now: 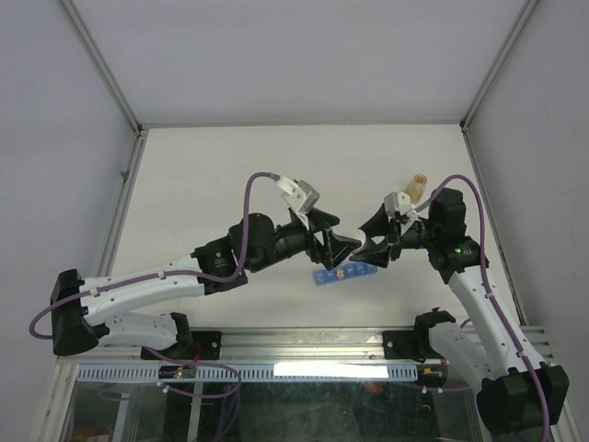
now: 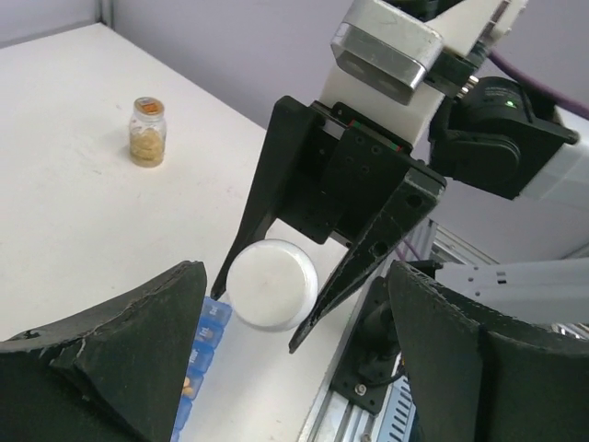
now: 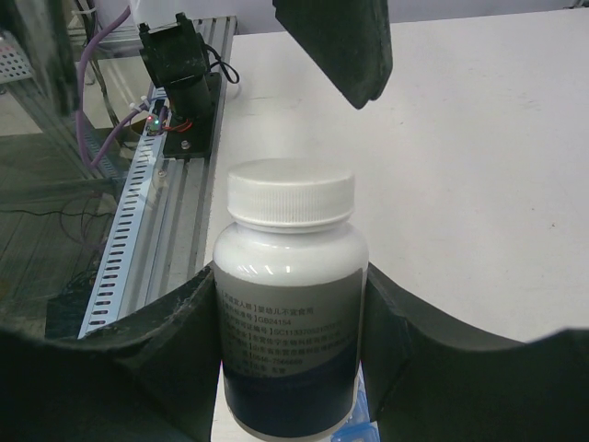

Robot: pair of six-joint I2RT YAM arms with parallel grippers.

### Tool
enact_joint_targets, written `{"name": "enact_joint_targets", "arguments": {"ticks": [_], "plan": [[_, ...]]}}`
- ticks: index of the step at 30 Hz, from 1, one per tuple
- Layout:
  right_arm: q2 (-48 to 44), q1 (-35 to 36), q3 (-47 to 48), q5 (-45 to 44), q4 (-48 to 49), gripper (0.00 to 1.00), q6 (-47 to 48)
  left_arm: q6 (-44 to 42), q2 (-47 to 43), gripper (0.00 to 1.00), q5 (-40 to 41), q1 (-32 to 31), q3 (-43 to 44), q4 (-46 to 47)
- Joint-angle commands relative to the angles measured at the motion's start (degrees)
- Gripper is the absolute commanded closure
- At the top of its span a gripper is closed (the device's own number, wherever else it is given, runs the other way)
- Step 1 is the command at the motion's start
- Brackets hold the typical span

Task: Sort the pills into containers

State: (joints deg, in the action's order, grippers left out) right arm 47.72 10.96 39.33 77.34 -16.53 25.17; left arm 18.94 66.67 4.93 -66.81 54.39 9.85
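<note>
My right gripper [image 3: 290, 354] is shut on the body of a white capped bottle [image 3: 290, 295] and holds it above the table. In the left wrist view the bottle's cap [image 2: 271, 284] faces my open left gripper [image 2: 294, 378], which is a short way off and empty. The blue pill-organiser strip [image 1: 342, 274] lies on the table below both grippers; it also shows in the left wrist view [image 2: 201, 345]. Several small yellowish pills sit in one cell. In the top view my left gripper [image 1: 348, 245] and right gripper [image 1: 373, 243] nearly meet.
A small amber-tan jar [image 1: 418, 187] stands behind the right arm, also visible in the left wrist view [image 2: 147, 132]. The aluminium rail [image 3: 147, 239] runs along the table's near edge. White walls enclose the table.
</note>
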Motion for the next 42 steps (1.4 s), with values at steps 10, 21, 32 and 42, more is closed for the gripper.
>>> {"name": "enact_joint_targets", "arguments": {"ticks": [10, 21, 32, 42], "plan": [[-0.3, -0.3, 2.7, 0.3, 2.1, 1.0, -0.2, -0.7, 6.4, 0.28, 11.9, -3.6, 10.5, -9.9], [-0.2, -0.3, 2.8, 0.4, 2.1, 1.0, -0.2, -0.4, 7.7, 0.42, 7.4, -3.7, 11.2, -10.5], [-0.1, -0.3, 2.7, 0.3, 2.1, 1.0, -0.2, -1.9, 8.1, 0.84, 4.0, -3.6, 11.7, -11.1], [-0.4, -0.4, 2.7, 0.4, 2.0, 1.0, -0.2, -32.6, 6.1, 0.6, -31.3, 0.6, 7.5, -7.2]]}}
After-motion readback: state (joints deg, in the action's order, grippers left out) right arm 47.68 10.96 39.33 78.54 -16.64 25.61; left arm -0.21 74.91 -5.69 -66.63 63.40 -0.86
